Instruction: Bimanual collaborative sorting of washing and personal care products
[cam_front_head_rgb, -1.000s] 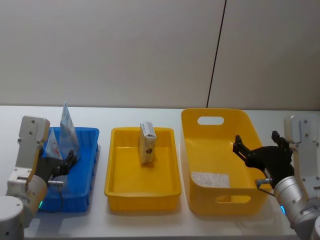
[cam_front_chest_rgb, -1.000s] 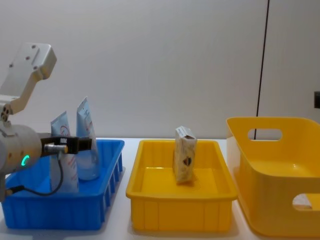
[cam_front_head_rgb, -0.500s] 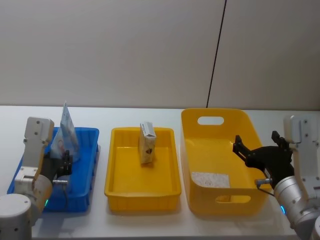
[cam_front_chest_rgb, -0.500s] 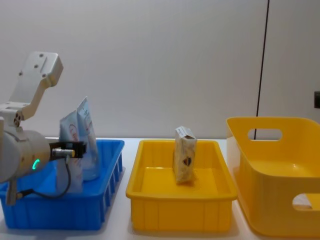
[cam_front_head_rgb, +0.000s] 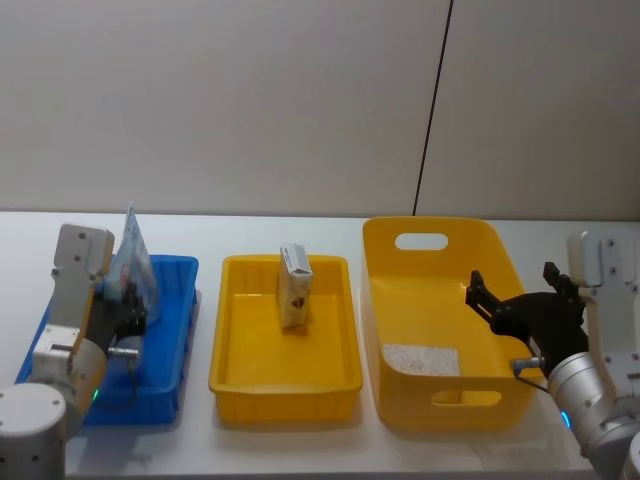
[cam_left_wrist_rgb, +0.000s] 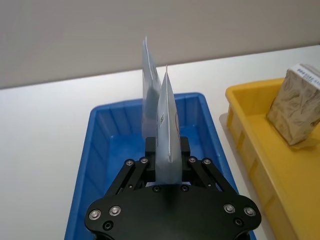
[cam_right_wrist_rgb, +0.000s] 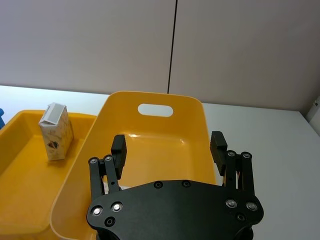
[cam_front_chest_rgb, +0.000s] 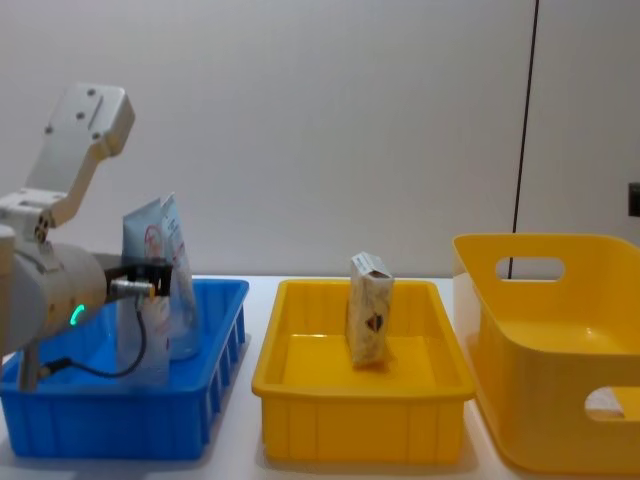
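Your left gripper (cam_left_wrist_rgb: 167, 151) has its fingers (cam_left_wrist_rgb: 151, 148) closed on a tube (cam_left_wrist_rgb: 167, 120), pinching it around the middle with the crimped end pointing up. The tube stands upright in the blue tray (cam_left_wrist_rgb: 100, 131) at the left. A second tube (cam_left_wrist_rgb: 148, 82) stands just beyond it on the far side, so close that I cannot tell whether they touch.

This looks like the pick step: the grip is made, but the tube is not yet clear of the tray. Next you likely need to lift straight up, so the tube clears the tray wall and leaves its neighbour standing, then carry it right.

Your right gripper (cam_right_wrist_rgb: 168, 146) hovers over the near part of the bin (cam_right_wrist_rgb: 192, 117) at the right, fingers spread wide and empty. It is probably placed for a handover or waiting its turn. The carton (cam_front_head_rgb: 295, 286) stands upright at the far end of the middle tray (cam_front_head_rgb: 285, 400), well apart from both grippers.
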